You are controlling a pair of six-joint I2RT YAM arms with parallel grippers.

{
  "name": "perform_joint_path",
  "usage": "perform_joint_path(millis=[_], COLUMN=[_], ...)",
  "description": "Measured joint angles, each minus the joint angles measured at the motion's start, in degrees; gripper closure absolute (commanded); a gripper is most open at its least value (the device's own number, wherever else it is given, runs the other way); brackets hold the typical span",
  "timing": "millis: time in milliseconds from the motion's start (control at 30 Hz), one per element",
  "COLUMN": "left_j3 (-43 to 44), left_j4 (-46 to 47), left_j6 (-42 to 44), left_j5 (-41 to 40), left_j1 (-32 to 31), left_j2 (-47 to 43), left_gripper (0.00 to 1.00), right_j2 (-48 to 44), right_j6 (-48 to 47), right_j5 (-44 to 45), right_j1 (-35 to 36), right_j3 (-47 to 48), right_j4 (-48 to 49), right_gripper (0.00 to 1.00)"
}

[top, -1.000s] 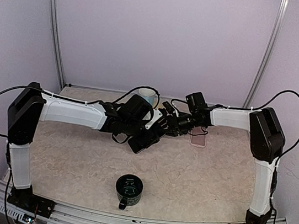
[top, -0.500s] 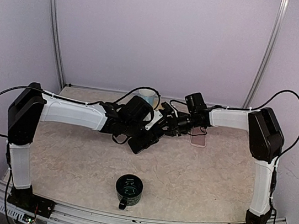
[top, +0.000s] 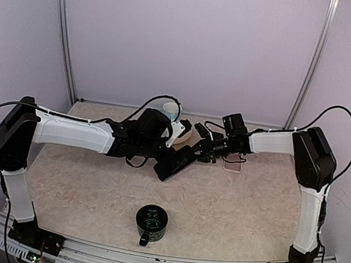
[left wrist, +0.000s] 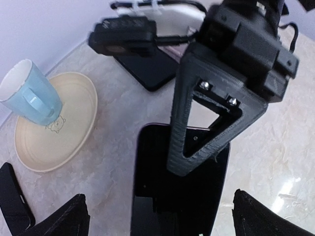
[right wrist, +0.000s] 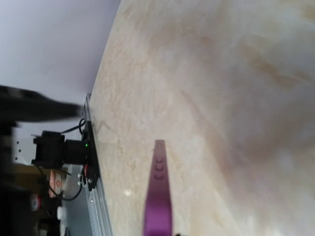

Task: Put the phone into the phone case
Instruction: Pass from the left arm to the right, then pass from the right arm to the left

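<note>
The phone (top: pixel 174 164) is a black slab hanging tilted over the middle of the table. Its screen (left wrist: pixel 177 191) faces the left wrist camera. My right gripper (top: pixel 193 152) is shut on its upper end, with one dark finger (left wrist: pixel 197 132) lying across the glass. In the right wrist view only the phone's purple edge (right wrist: pixel 158 196) with its buttons shows. My left gripper (left wrist: pixel 165 219) is open, its fingertips (left wrist: pixel 74 216) standing clear of both long sides of the phone. The pink phone case (top: pixel 233 164) lies flat on the table under the right forearm.
A light blue cup (left wrist: pixel 29 93) stands on a cream plate (left wrist: pixel 74 118) behind the left gripper. A dark green mug (top: pixel 151 221) sits near the front edge. A dark flat slab (left wrist: pixel 147 71) lies beyond the right gripper. Aluminium posts stand at the back corners.
My left gripper has opened off the phone and its arm has drawn back to the left. The right gripper has closed on the phone's upper end and now holds it alone.
</note>
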Motion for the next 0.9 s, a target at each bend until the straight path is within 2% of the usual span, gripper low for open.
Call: perform_joint_path(millis=[300, 600, 900], left_j3=[-2.7, -2.7, -4.0], left_j4=[6.2, 9.7, 17.3], left_j6=[-7.3, -18.6, -29.7], left_j5=[4.9, 17.4, 30.5], left_j1=[3.8, 9.3, 11.7], left_j2=[-7.3, -8.3, -8.3], left_gripper=[0.01, 0.01, 0.01], right_j2=[-5.7, -14.8, -20.3], right_j6=[2.0, 1.9, 7.4], right_j5=[-0.3, -0.3, -1.1], right_j1=[-5.6, -8.7, -10.4], right_j3=[-6.7, -12.3, -21.4], right_j4=[5.6, 13.4, 30.4], right_gripper=[1.00, 1.00, 1.00])
